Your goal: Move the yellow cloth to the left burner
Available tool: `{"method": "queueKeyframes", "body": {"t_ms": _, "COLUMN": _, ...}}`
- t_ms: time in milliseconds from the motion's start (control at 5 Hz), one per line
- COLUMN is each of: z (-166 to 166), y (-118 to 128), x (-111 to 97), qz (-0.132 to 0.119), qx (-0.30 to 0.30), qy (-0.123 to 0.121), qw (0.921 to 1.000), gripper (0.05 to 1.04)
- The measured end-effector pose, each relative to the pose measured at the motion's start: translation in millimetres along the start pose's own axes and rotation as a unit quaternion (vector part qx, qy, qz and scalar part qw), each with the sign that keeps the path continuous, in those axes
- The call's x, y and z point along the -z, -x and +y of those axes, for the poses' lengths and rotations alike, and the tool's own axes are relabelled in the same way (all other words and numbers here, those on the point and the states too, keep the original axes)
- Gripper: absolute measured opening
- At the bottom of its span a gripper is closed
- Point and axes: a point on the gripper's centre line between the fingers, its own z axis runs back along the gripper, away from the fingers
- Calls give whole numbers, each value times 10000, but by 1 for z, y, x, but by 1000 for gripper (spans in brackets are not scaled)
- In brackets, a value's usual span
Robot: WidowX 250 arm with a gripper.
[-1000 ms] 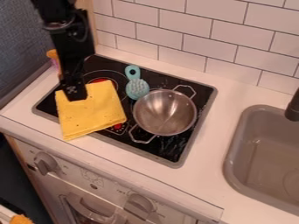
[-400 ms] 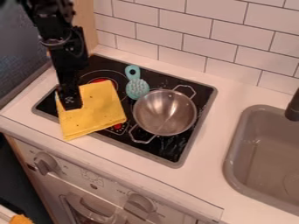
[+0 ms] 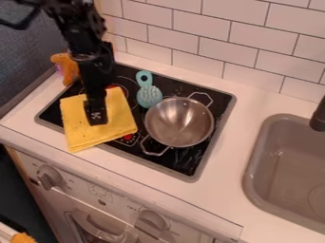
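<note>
Currently, cam. view: see black gripper [image 3: 96, 118] over yellow cloth [image 3: 119, 110]; can't tell if spread, pressed together or pinching. Find cloth flat on L side of glass hob [image 3: 185, 160], beside two-handled steel pot [image 3: 179, 122], w/ front corner past hob rim onto counter [image 3: 257, 107]. Partly covers rear L burner [image 3: 131, 86]. Prob. not done yet; left: grip cloth, shift it back onto L burner, release, lift clear.
</note>
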Motion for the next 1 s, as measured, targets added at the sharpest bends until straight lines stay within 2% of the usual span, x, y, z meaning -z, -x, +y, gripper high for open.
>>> {"method": "queueKeyframes", "body": {"t_ms": 200, "z": 3, "y": -6, "x": 14, "qz": -187, "qx": -106, "qy": -72, "qw": 9997, "gripper": 1001}}
{"method": "queueKeyframes", "body": {"t_ms": 600, "z": 18, "y": 1, "x": 21, "qz": -92, "qx": -226, "qy": -177, "qw": 9995, "gripper": 1001}}
{"method": "queueKeyframes", "body": {"t_ms": 1000, "z": 45, "y": -9, "x": 26, "qz": -175, "qx": -267, "qy": -246, "qw": 9992, "gripper": 1001}}
